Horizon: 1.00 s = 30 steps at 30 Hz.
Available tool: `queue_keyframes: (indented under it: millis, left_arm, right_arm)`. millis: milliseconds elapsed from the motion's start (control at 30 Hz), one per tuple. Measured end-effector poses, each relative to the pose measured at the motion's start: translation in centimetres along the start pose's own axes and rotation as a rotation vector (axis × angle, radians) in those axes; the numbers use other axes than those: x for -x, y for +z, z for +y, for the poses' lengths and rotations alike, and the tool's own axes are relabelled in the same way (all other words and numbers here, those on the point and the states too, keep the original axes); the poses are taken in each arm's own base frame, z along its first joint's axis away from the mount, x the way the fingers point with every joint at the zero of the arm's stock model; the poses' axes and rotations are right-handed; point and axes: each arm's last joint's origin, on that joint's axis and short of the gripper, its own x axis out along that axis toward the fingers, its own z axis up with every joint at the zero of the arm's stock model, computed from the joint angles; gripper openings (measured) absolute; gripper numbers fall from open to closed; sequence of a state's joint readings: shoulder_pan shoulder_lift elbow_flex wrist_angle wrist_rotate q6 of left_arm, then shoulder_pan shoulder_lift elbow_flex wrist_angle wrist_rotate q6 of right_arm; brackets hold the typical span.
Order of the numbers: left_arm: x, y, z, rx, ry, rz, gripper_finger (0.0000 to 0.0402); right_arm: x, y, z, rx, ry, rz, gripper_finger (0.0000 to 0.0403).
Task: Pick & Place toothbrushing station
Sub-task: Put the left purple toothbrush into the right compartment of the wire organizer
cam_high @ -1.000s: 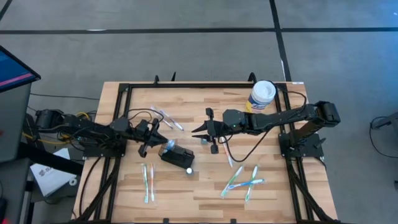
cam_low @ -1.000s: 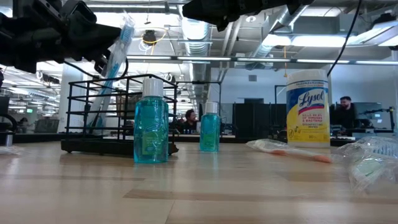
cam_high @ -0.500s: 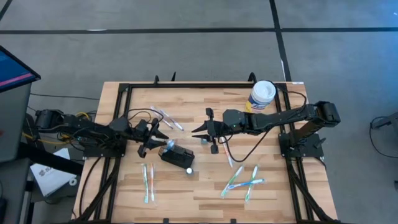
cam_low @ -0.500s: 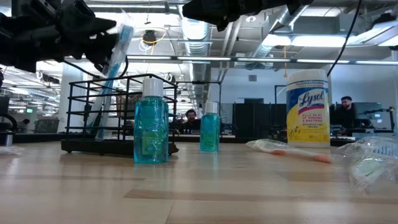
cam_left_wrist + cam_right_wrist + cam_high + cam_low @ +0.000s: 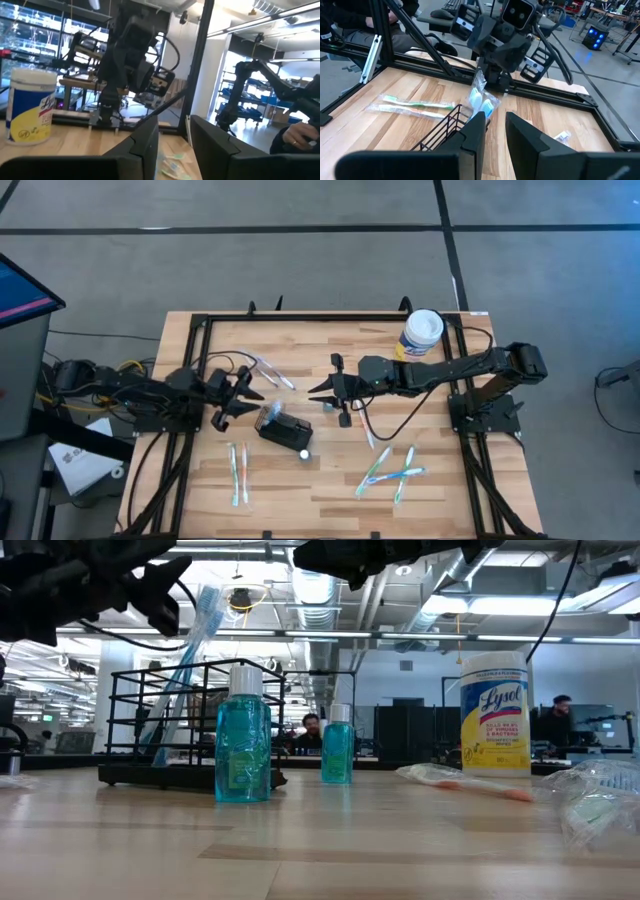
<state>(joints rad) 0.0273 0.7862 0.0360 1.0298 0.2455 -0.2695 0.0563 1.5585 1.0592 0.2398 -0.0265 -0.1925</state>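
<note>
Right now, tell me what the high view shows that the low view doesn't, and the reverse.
High view only: the left arm and right arm whole, down to their bases. Low view only: a person in the room behind. Both: the toothbrushing station, a blue toothbrush standing in it, and the yellow canister.

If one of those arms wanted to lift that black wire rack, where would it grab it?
Probably the top rail of the black wire rack, coming straight down from above. The rails are thin bars that gripper fingers can straddle, and the top is open. The stretch between the leaning blue toothbrush and the teal bottle looks clearest.
</note>
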Motion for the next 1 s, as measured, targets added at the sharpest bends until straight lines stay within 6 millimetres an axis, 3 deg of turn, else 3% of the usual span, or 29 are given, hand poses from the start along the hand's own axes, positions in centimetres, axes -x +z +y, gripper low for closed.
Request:
queue_keyframes:
  millis: [133, 367, 533, 1000]
  left_arm:
    - [0.2, 0.2, 0.0, -0.001, 0.027, -0.006, 0.0096]
    - [0.8, -0.2, 1.5, -0.003, 0.226, 0.042, 0.0094]
    - [0.7, 0.9, 2.5, -0.026, 0.296, 0.019, 0.0094]
    - [1.0, 4.2, 6.6, -0.066, 0.694, 0.359, 0.0094]
  right_arm:
    - [0.0, 0.0, 0.0, -0.001, 0.0, 0.0, 0.0067]
    - [0.0, 0.0, 0.0, -0.001, 0.0, 0.001, 0.0067]
    - [0.0, 0.0, 0.0, -0.001, 0.0, 0.001, 0.0067]
    - [0.0, -0.3, -0.2, -0.003, -0.001, 0.027, 0.0067]
